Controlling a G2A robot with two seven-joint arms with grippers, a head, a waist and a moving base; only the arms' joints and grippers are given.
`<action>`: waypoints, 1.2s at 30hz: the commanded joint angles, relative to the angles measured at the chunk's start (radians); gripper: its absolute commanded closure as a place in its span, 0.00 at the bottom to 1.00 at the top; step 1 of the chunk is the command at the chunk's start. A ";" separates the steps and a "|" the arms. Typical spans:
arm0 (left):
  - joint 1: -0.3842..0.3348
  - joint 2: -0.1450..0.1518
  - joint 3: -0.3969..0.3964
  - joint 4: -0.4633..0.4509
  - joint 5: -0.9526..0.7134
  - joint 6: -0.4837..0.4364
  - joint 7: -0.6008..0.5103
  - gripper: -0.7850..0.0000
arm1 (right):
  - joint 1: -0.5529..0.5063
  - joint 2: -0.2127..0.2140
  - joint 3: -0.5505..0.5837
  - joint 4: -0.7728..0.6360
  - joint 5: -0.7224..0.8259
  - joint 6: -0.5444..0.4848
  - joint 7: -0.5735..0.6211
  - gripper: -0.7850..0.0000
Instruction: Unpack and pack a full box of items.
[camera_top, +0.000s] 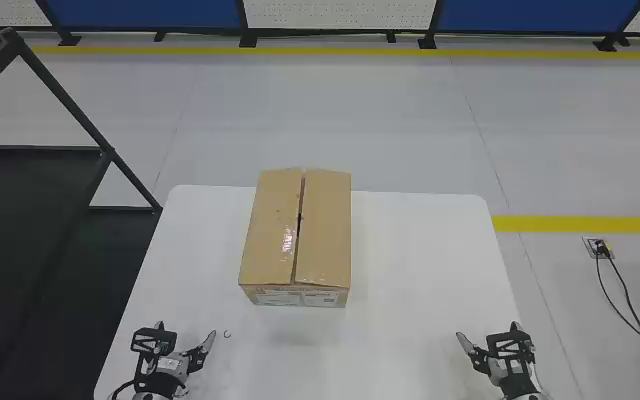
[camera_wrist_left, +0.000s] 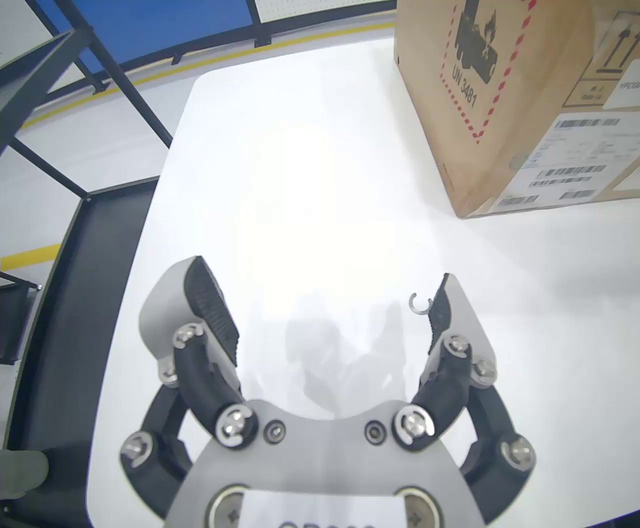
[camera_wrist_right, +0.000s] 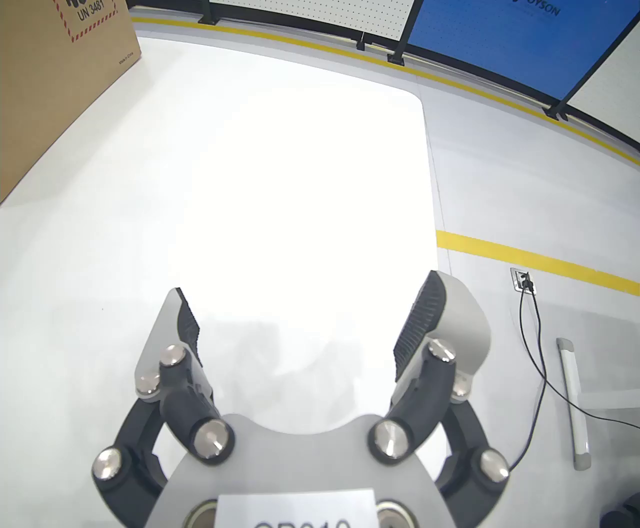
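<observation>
Left gripper and right gripper gape, facing box.

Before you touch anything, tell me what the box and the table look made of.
Box: brown cardboard, matte, by its folded flaps, centre seam and stuck-on paper labels. Table: smooth white top, slight sheen, probably laminate or painted board; cannot tell which.
</observation>
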 joint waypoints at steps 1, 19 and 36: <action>0.000 0.000 0.000 0.000 0.000 0.000 0.000 0.00 | 0.000 0.000 0.000 0.000 0.000 0.000 0.000 0.00; -0.008 0.000 -0.006 0.013 -0.007 -0.015 0.003 0.00 | 0.007 -0.001 -0.007 -0.006 -0.002 -0.009 0.001 0.00; -0.129 -0.001 -0.070 0.002 -0.082 -0.092 0.108 0.00 | 0.017 -0.010 -0.035 -0.199 0.025 -0.072 -0.066 0.00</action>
